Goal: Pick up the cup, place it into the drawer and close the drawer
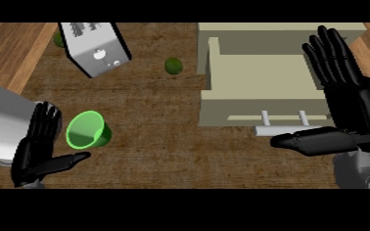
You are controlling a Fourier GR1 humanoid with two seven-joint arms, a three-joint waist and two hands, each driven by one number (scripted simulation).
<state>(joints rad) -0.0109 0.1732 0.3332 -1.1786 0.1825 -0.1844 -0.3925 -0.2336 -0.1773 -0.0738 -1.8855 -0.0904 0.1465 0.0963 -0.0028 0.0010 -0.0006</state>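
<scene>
A green cup [88,129] lies on the wooden counter at the lower left, its mouth facing up and left. My left hand [37,149] stands open just left of it, fingers up, thumb pointing toward the cup, not touching it. The beige drawer [262,80] is pulled open at the right, its inside bare, its handle [283,122] at the front. My right hand [339,93] is open at the drawer's right side, fingers straight up along the wall and thumb lying across the front near the handle.
A silver toaster [94,46] sits tilted at the upper left. A small green round fruit [173,65] lies between the toaster and the drawer. Another green object [57,38] peeks out behind the toaster.
</scene>
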